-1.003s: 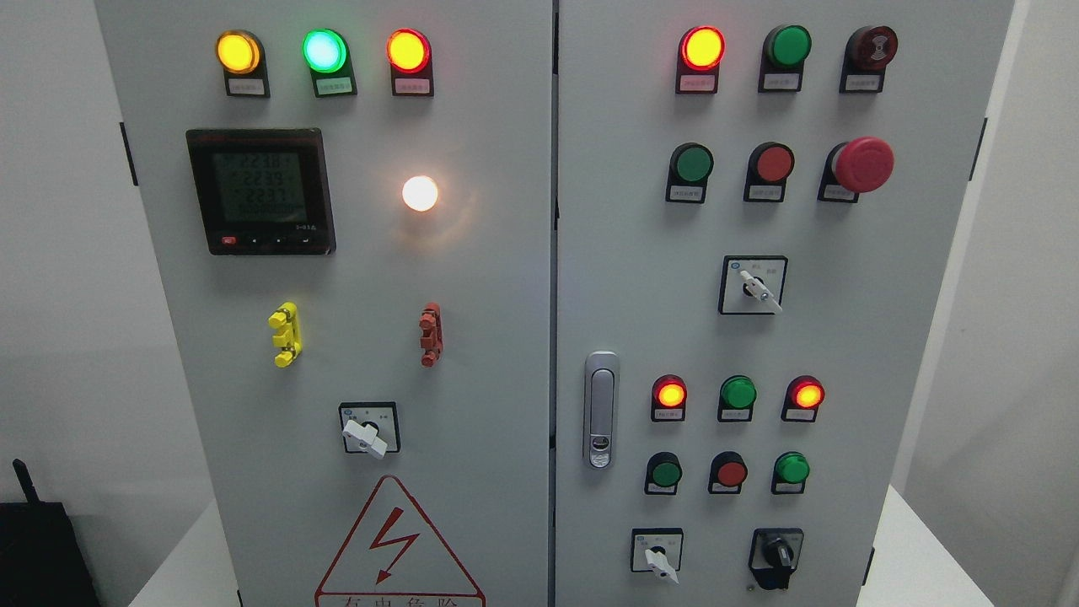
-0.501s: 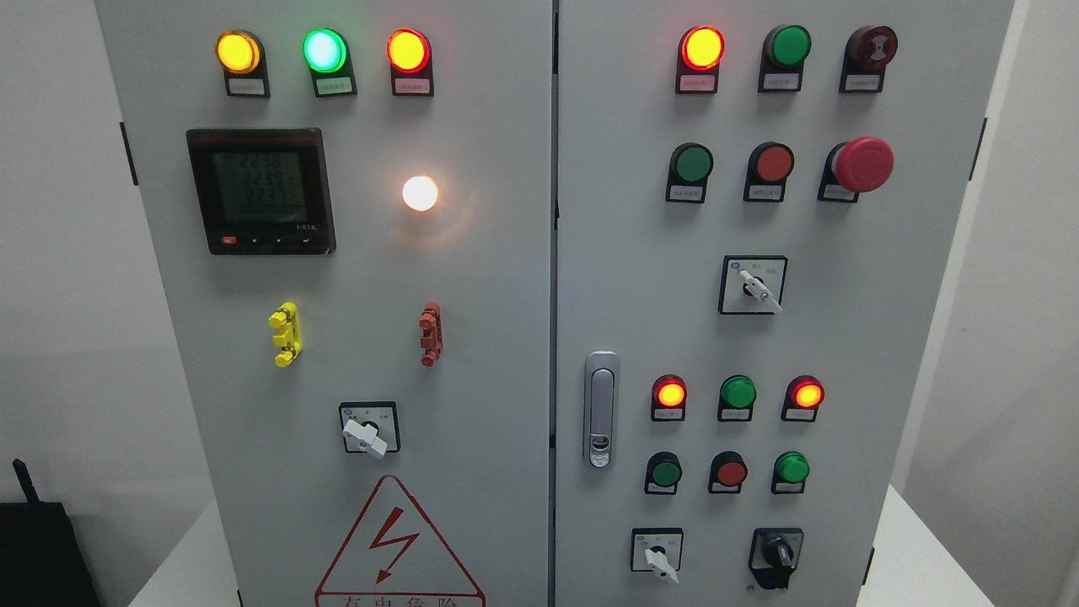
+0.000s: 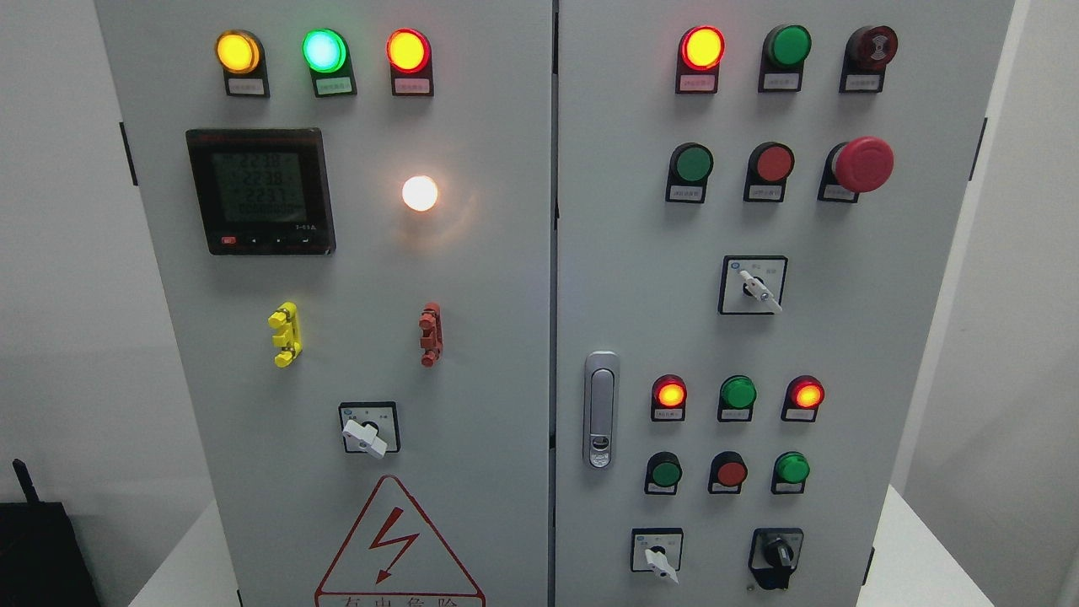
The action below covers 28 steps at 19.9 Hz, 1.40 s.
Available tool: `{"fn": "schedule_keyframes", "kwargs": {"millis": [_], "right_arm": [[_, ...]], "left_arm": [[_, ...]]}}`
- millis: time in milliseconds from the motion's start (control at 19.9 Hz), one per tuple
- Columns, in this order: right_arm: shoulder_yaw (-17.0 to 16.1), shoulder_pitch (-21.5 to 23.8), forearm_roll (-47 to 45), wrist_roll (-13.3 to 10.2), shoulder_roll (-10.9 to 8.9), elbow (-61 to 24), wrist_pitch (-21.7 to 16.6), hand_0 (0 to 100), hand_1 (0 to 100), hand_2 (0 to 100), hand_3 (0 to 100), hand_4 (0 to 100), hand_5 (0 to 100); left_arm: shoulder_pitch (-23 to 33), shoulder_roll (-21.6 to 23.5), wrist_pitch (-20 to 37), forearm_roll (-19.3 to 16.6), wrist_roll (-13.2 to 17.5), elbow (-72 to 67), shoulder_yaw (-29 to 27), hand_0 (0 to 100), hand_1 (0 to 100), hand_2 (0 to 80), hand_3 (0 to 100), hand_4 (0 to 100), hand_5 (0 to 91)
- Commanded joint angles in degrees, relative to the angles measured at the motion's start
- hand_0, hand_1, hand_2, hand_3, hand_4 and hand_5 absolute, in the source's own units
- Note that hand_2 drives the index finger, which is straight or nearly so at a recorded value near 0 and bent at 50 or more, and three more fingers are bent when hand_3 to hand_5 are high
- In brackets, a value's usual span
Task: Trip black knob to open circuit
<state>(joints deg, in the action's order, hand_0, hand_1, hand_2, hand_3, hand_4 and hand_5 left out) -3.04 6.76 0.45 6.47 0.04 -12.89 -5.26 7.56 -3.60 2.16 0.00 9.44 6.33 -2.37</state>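
Nothing had moved since the picture from a moment before; only the small numbers on the meter (image 3: 260,190) looked a little different. We saw no arm and no hand of ours in the head view, so we could not tell if our hands were wide, narrow or holding something.

We looked straight at a big gray cabinet (image 3: 506,278) with two doors. The black knob (image 3: 777,555) sat on the right door, down at about 5 o'clock in the picture, close to the bottom edge. Its grip pointed up and down. Nothing touched it.

Just beside it, at its 9 o'clock, was a small white switch (image 3: 657,556) on a square plate. Up at the knob's 12 o'clock was a row of three buttons, and above those a row of three lights. The red light on the left (image 3: 671,393) and the red light on the right (image 3: 807,394) glowed.

Higher on the right door, at about 2 o'clock in the picture, stood a big red mushroom button (image 3: 861,164). A silver door handle (image 3: 600,410) stood upright near the middle gap between the doors.

On the left door, at about 11 o'clock, three lights shone in a row: yellow, green and red. Below them, a round white light (image 3: 420,193) glowed to the right of the meter. A red warning triangle (image 3: 396,546) with a lightning bolt sat at 7 o'clock.
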Motion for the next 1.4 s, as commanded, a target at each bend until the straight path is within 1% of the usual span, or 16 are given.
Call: {"fn": "schedule_keyframes", "kwargs": {"millis": [0,150,351,602,652,752,853,903,1103,1153,1254,1354], "right_arm": [[-5.30,0.80,2.01,0.56,-0.30,-10.30,-0.89,0,13,0,0,0,0],[-5.30,2.03,2.01,0.56,-0.12,-15.56,-1.95,0,12,0,0,0,0],[-5.04,4.66,1.84,0.64,0.58,-25.32,-2.04,0,10,0,0,0,0],[-4.34,5.72,1.31,0.47,0.93,-31.40,-2.21,0,9,0,0,0,0],[-3.82,5.90,1.22,0.38,0.93,-31.93,-3.26,0,9,0,0,0,0],[-1.45,6.34,1.22,0.03,0.76,-32.55,-7.29,0,7,0,0,0,0],[-1.18,6.43,1.22,-0.23,0.76,-33.51,-10.55,0,5,0,0,0,0],[-1.17,6.43,1.22,-0.23,0.76,-34.56,-11.26,0,5,0,0,0,0],[-1.52,6.86,0.96,-0.41,0.84,-41.40,-11.62,0,4,0,0,0,0],[-1.53,7.56,-0.08,-0.41,0.84,-43.51,-11.53,0,3,0,0,0,0],[-1.00,8.44,-2.20,-1.20,0.76,-47.47,-11.53,0,3,0,0,0,0],[-0.74,8.80,-2.20,-1.29,0.76,-49.76,-11.70,0,2,0,0,0,0]], "left_arm": [[0.00,0.00,0.04,-1.32,-0.03,0.00,0.00,12,39,0.0,0,0,0.0],[0.00,0.00,0.12,-1.32,-0.03,0.00,0.00,12,39,0.0,0,0,0.0],[0.00,0.00,0.04,-1.32,-0.03,0.00,0.00,12,39,0.0,0,0,0.0],[0.00,0.00,0.04,-1.32,-0.03,0.00,0.00,12,39,0.0,0,0,0.0],[0.00,0.00,0.04,-1.32,-0.03,0.00,0.00,12,39,0.0,0,0,0.0],[0.00,0.00,0.12,-1.32,-0.03,0.00,0.00,12,39,0.0,0,0,0.0],[0.00,0.00,0.04,-1.32,-0.03,0.00,0.00,12,39,0.0,0,0,0.0],[0.00,0.00,0.12,-1.32,-0.03,0.00,0.00,12,39,0.0,0,0,0.0],[0.00,0.00,0.04,-1.32,-0.03,0.00,0.00,12,39,0.0,0,0,0.0],[0.00,0.00,0.04,-1.32,-0.03,0.00,0.00,12,39,0.0,0,0,0.0],[0.00,0.00,0.04,-1.32,-0.03,0.00,0.00,12,39,0.0,0,0,0.0],[0.00,0.00,0.12,-1.32,-0.03,0.00,0.00,12,39,0.0,0,0,0.0]]}}
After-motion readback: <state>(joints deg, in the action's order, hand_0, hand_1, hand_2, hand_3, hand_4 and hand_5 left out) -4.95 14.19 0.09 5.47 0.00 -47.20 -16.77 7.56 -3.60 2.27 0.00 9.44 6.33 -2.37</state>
